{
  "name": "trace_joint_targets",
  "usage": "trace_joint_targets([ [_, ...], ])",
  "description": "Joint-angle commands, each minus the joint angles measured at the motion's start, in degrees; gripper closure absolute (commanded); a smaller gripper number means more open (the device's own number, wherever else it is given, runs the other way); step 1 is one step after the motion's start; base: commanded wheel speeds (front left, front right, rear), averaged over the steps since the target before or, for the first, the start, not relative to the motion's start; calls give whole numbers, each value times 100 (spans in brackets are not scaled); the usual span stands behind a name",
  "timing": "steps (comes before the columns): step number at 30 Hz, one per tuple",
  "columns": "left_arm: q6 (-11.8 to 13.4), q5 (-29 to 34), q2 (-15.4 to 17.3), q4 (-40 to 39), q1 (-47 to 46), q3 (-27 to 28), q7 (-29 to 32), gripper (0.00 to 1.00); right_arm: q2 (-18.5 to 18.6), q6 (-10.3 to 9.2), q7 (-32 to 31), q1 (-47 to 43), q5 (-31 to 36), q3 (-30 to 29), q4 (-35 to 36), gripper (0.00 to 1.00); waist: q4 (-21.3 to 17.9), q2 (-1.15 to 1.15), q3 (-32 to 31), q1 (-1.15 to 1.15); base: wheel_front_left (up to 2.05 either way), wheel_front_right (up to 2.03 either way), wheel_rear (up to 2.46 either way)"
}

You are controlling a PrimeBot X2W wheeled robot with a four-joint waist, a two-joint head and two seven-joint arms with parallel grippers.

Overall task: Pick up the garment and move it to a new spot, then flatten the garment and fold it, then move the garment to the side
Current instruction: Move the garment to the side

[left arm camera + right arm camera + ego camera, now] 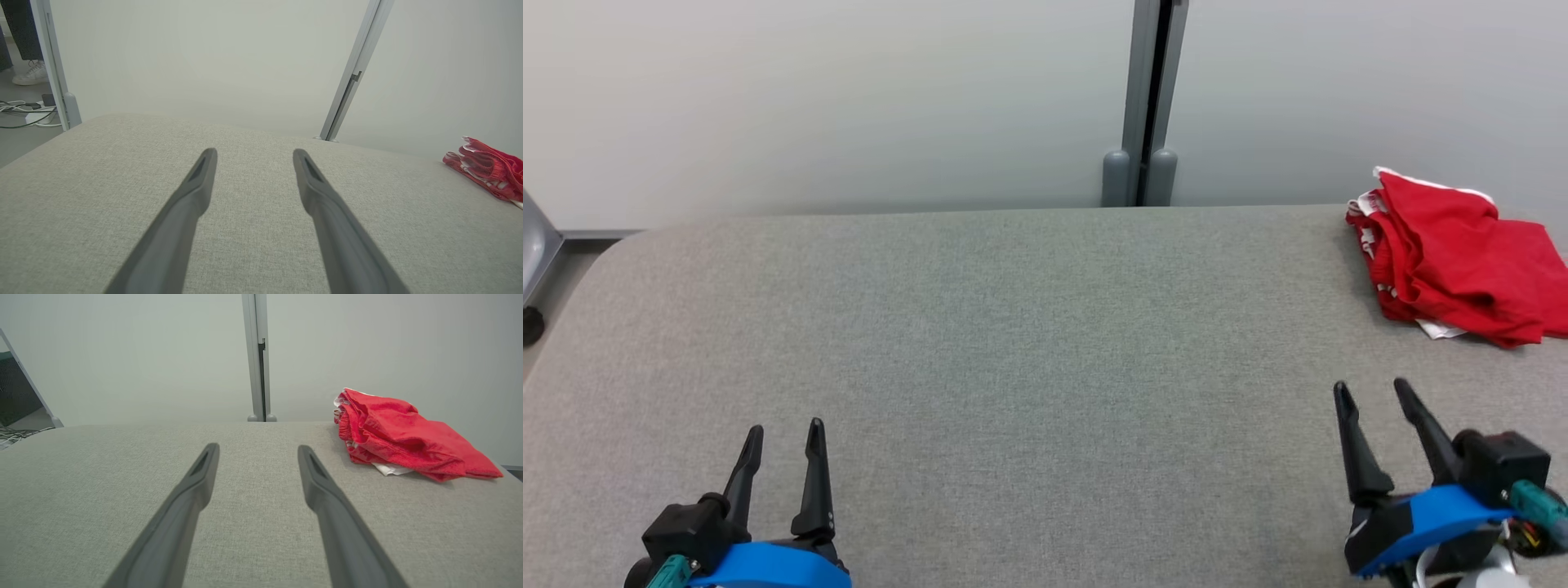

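Head view: I see the red garment [1462,261] bunched at 2 o'clock on the bench [1013,327]. The left gripper [786,427] and right gripper [1370,386] are spread and empty.
Left wrist: fingers [196,192] apart, garment at 3 o'clock.
Right wrist: same, garment at 1 o'clock.
I can't tell whether the task is finished or unstarted.

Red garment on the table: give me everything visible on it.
The red fabric garment, with white trim and white markings along its bunched edge, lies in a loose, rumpled, layered heap, not flat. It sits at the far right of the grey cloth-covered table, near the back edge by the wall. Only the table touches it; the open right gripper is nearer the robot, apart.
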State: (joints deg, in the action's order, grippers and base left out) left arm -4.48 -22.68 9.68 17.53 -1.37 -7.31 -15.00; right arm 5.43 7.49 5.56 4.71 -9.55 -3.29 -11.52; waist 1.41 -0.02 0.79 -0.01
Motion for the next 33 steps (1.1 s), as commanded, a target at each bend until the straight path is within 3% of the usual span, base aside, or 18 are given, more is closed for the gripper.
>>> trace_joint_targets([
  [1, 27, 41, 11, 30, 47, 28, -21, 0, -50, 1, -33, -181, 42, 8, 98, 0, -48, 2, -76, 1, 0, 0, 0],
  [17, 27, 180, -25, 221, 238, 29, -21, 0, -247, 1, -187, -754, 71, -34, 515, 0, -194, 2, -201, 1, 0, 0, 0],
  [33, -38, 164, 10, 267, 165, 49, -21, 0, -260, 1, -100, -726, -64, 45, 399, 0, -182, 2, -157, 1, 0, 0, 0],
])
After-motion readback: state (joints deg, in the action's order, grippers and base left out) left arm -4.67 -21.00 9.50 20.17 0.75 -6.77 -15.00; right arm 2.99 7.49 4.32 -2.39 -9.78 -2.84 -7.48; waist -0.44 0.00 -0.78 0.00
